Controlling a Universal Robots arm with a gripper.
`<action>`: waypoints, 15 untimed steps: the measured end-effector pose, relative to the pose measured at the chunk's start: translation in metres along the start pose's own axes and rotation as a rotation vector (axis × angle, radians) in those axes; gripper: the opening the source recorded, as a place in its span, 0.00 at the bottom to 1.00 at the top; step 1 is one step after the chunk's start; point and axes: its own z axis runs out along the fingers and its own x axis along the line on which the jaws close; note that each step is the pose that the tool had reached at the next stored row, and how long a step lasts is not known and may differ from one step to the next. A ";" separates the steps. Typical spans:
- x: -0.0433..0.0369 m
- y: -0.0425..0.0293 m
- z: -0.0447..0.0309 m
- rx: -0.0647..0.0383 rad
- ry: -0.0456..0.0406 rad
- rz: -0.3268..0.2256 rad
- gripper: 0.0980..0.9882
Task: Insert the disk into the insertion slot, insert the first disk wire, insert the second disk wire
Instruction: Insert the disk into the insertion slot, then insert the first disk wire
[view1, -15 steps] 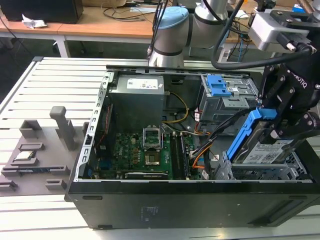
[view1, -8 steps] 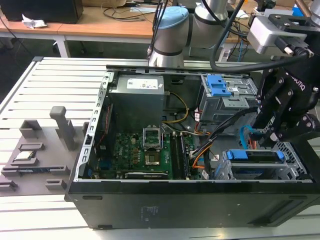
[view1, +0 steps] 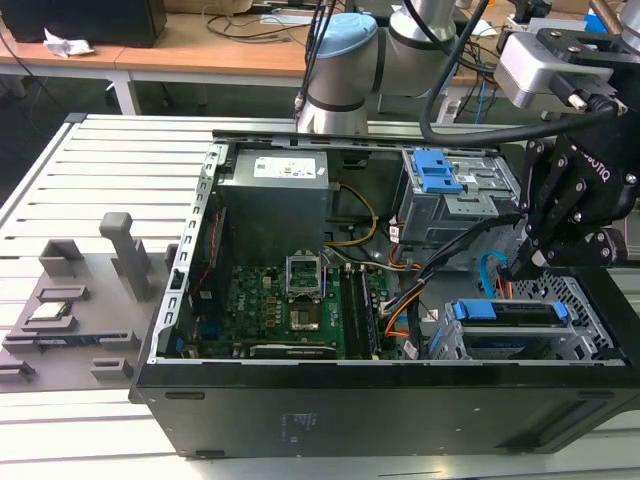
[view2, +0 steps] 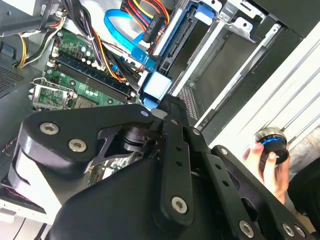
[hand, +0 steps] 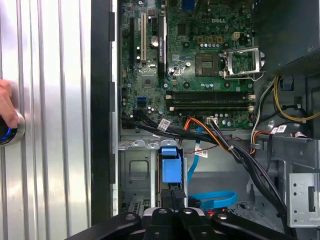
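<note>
One disk (view1: 510, 312), blue-framed, seated in the insertion slot (view1: 585, 305) at the near corner of the computer case (view1: 380, 410). One end effector (view1: 516, 270) just above the disk's inner end, beside a blue cable (view1: 486, 280); whether spread or pressed together cannot be told. One blue-latched grey cage (view1: 445, 195) farther back in the case.

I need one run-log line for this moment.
disk: black hard drive in blue plastic carrier, seated in silver perforated sheet-metal cage | gripper: close above carrier | blue flat cable: near gripper
</note>
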 end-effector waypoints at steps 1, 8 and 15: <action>0.0000 0.0000 0.0000 0.000 -0.0001 0.000 0.01; 0.0000 -0.0001 -0.0001 0.000 0.0000 0.000 0.01; -0.0251 -0.0323 0.0127 -0.003 0.0040 0.000 0.01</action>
